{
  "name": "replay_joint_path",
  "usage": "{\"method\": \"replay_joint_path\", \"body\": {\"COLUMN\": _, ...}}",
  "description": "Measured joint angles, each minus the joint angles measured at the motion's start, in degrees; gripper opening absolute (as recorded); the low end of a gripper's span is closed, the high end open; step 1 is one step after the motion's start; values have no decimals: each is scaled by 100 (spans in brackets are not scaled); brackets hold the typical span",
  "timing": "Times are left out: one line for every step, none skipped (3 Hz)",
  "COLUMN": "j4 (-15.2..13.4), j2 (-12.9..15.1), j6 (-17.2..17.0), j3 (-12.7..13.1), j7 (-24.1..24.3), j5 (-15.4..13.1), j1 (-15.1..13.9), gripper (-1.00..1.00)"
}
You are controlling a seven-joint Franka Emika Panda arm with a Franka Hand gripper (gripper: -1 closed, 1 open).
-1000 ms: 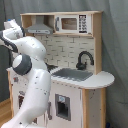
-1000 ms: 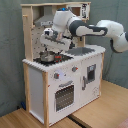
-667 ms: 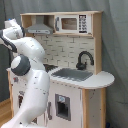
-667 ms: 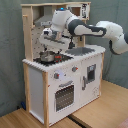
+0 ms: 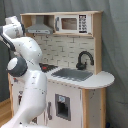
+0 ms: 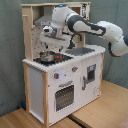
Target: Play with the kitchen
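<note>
A grey curtain [image 5: 112,50] backs the first exterior view; the kitchen [image 5: 75,75] fills the frame, with hood [image 5: 39,26], microwave [image 5: 72,23], black faucet [image 5: 84,59] and sink [image 5: 74,75]; the white arm [image 5: 27,75] covers the first exterior view's left side, hiding the pincer. In the second exterior view the kitchen [image 6: 62,75] stands on a wooden floor [image 6: 107,112]; the arm [image 6: 95,30] reaches over the stovetop [image 6: 52,58]; the pincer [image 6: 51,44] hangs just above a small pot [image 6: 47,57]; I cannot tell how wide it is.

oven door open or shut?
Shut. In the second exterior view the oven door sits flush with the toy kitchen's front, with no gap showing around it.
</note>
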Motion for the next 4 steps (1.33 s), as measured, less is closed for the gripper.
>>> {"method": "replay_joint_path", "body": {"j4": 316, "j2": -6, "j6": -452, "j3": -5, "j7": -143, "j5": -13, "j1": 127, "gripper": 100}}
{"method": "replay_joint_path", "body": {"j4": 382, "j2": 57, "j6": -893, "j3": -208, "j7": -409, "j5": -39, "j1": -24, "gripper": 100}}
{"method": "replay_joint_path", "body": {"j4": 381, "j2": 270, "j6": -735, "j3": -530, "j7": -828, "j5": -55, "j1": -3, "gripper": 100}}
{"method": "replay_joint_path", "body": {"j4": 380, "j2": 413, "j6": -521, "j3": -608, "j7": -1325, "j5": -150, "j1": 20, "gripper": 100}}
